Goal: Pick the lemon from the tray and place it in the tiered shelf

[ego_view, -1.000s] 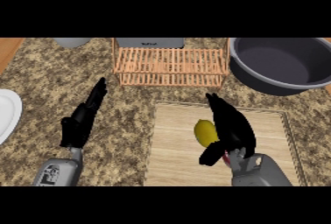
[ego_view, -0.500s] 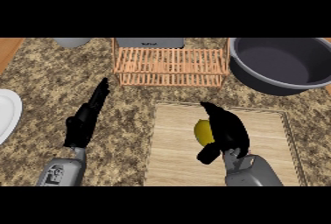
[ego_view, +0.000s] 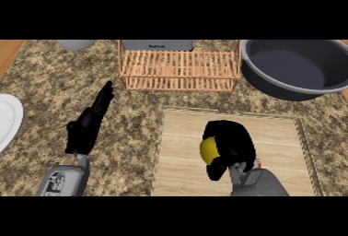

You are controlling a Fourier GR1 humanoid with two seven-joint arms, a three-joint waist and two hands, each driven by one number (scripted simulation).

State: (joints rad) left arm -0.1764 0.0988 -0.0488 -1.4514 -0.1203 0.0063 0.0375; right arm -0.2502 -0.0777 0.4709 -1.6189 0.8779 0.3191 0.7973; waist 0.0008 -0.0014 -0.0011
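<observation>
One hand [ego_view: 231, 143] now round lemon [ego_view: 208, 150]

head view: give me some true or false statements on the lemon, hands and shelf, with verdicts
1. The right hand is curled round the lemon. True.
2. The lemon is on the shelf. False: it is over the tray.
3. The left hand holds a plate. False: it is open with straight fingers and holds nothing; the plate lies at the left edge.
4. A grey bowl sits right of the shelf. True.
</observation>
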